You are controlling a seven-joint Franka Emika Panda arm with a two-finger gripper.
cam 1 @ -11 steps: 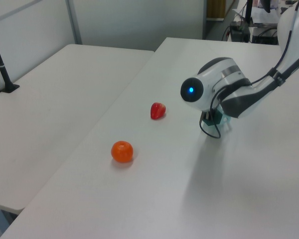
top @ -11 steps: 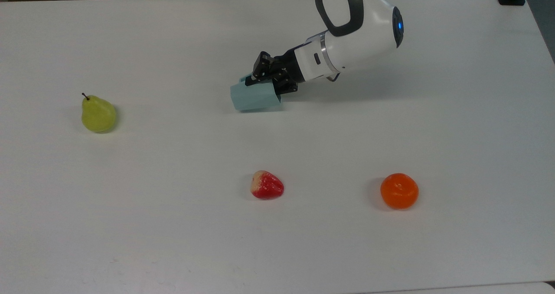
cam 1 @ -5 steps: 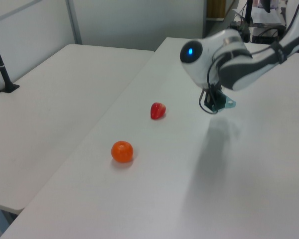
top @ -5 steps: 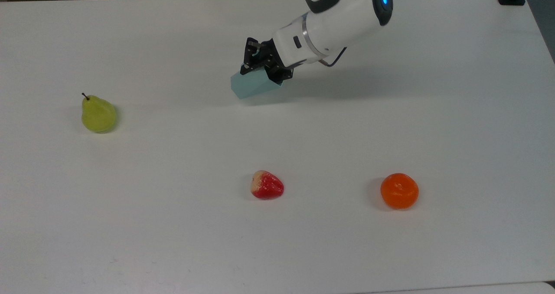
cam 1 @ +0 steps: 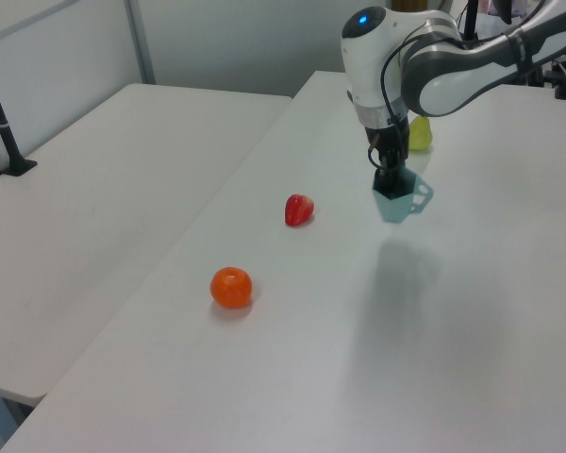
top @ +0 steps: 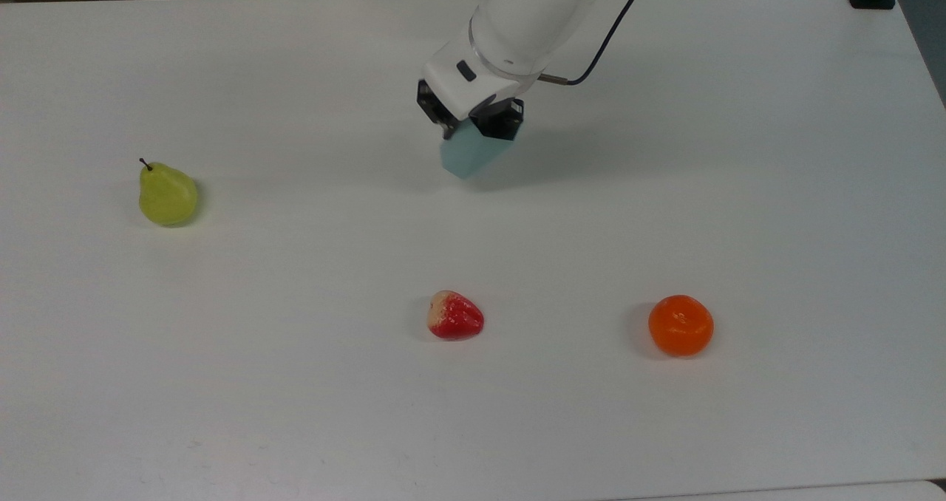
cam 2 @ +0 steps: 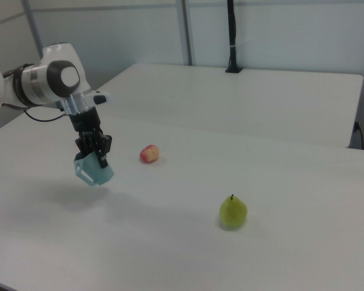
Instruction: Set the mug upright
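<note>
In the top view, the gripper (top: 474, 126) holds one pale blue faceted mug (top: 468, 156) above the white table (top: 295, 412), with one pear (top: 167, 195), one strawberry (top: 454, 315) and one orange (top: 681, 325). In the left view the mug (cam 1: 399, 196) hangs tilted. In the right view a handle loop shows on the mug (cam 2: 94, 171), lifted clear of the table.

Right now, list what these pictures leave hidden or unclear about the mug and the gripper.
- Mug rim, top view: covered by the gripper.
- Mug's inside: hidden in the left and right views.
- Pear, left view: partly behind the arm.
- Arm base, right view: cut off at the right view's left edge.
</note>
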